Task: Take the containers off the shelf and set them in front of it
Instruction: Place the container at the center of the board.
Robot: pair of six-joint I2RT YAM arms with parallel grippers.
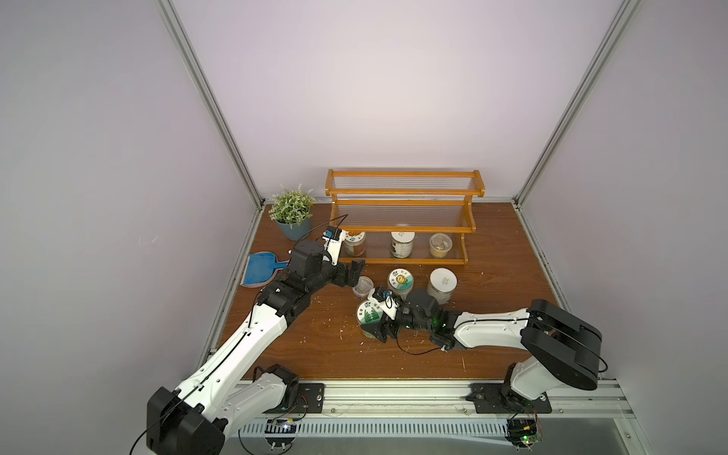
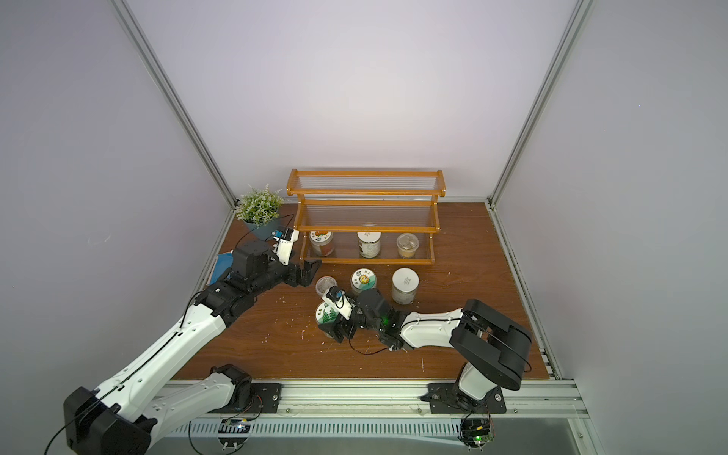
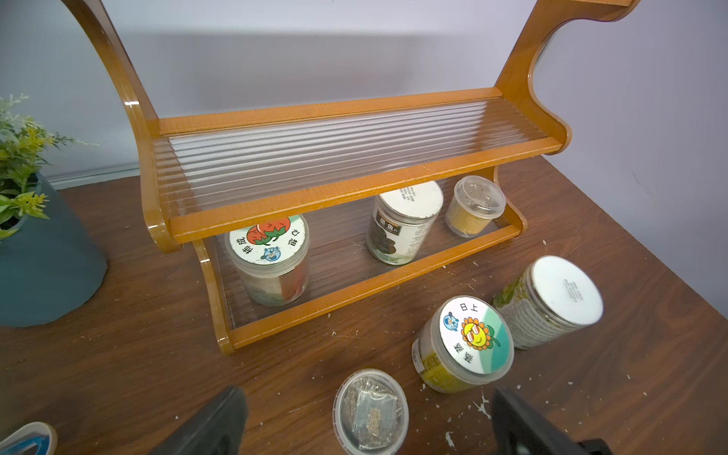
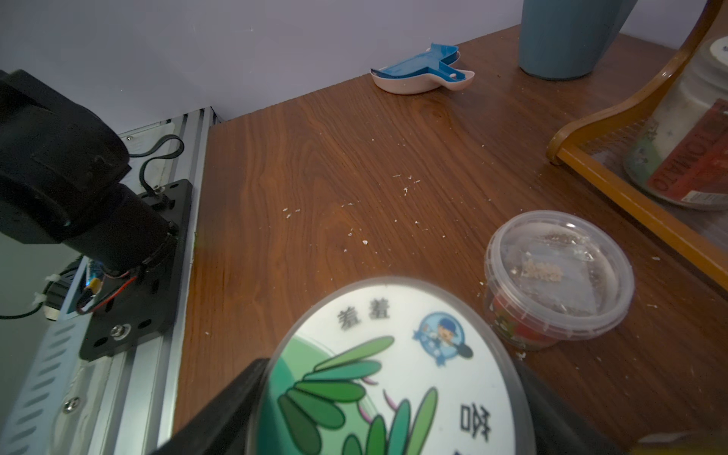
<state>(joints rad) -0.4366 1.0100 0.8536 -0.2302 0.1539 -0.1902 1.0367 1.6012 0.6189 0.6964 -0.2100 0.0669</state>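
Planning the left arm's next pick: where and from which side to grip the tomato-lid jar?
Grip the tomato-lid jar by its round side wall, coming level from the front; the middle tier partly overhangs its lid, so likely no top approach.

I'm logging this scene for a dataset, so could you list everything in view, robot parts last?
shelf: one, orange-brown frame, clear tiers, back of table
shelved containers: three, tomato-lid jar, dark-label jar, clear tub, bottom tier
containers in front: three, clear-lid tub, sunflower-lid jar, plain white-lid jar, on table
leaf-lid jar: one, green-white lid, gripped in front of shelf
plant: one, green, blue-grey pot, beside shelf
scoop: one, blue, table edge
crumbs: many, white, scattered
left gripper: one, black, open, by clear-lid tub
right gripper: one, black, shut on leaf-lid jar
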